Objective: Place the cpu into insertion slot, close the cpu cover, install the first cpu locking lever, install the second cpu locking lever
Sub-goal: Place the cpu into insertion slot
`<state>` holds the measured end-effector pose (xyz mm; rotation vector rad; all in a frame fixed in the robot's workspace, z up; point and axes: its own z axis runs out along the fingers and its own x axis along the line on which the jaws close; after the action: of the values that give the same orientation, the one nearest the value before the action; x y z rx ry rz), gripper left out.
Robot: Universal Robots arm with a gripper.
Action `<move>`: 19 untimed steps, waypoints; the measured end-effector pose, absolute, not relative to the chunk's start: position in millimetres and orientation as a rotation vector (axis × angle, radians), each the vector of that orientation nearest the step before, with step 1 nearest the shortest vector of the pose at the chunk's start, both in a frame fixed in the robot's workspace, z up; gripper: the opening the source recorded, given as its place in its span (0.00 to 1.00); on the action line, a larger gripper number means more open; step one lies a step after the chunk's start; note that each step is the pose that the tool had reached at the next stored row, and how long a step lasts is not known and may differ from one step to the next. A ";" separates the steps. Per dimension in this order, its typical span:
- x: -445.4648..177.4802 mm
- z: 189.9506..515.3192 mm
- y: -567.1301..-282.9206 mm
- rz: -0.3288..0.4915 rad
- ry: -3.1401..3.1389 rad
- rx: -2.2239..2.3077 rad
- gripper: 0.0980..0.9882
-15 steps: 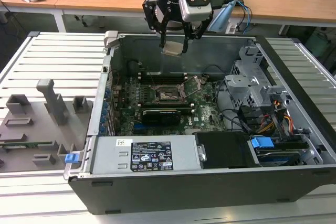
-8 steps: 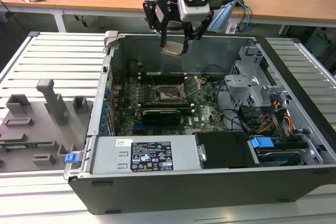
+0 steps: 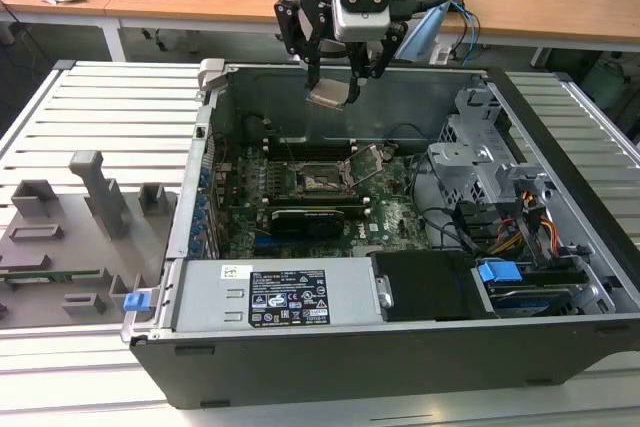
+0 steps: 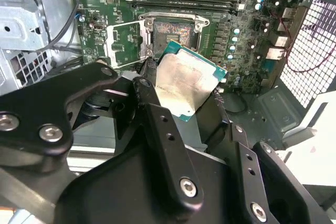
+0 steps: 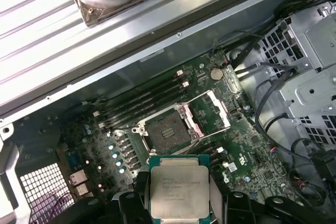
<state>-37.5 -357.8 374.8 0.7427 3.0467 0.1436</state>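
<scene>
Gripper [image 3: 333, 82] fingers [image 5: 139, 205] clamp the cpu [image 5: 178, 192] well above the insertion slot [image 5: 167, 131], cpu cover [image 5: 211, 112] lying open beside it. Likely key: square cpu w/ slot, lower level, no force.

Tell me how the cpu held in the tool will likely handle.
The cpu looks like a thin rigid plate, so it probably won't flex in the tool. Its smooth metal top suggests it could slip if the edge grip loosens. Small and flat, it is likely light and won't roll.
</scene>
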 end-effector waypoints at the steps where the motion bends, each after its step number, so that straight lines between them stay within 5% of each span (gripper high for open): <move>1: -37.5 374.8 -357.8 0.144 3.044 0.751 0.50; 19: -37.5 373.7 -357.8 0.142 2.934 1.079 0.50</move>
<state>-37.5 -357.8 373.7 1.0788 2.9336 0.1418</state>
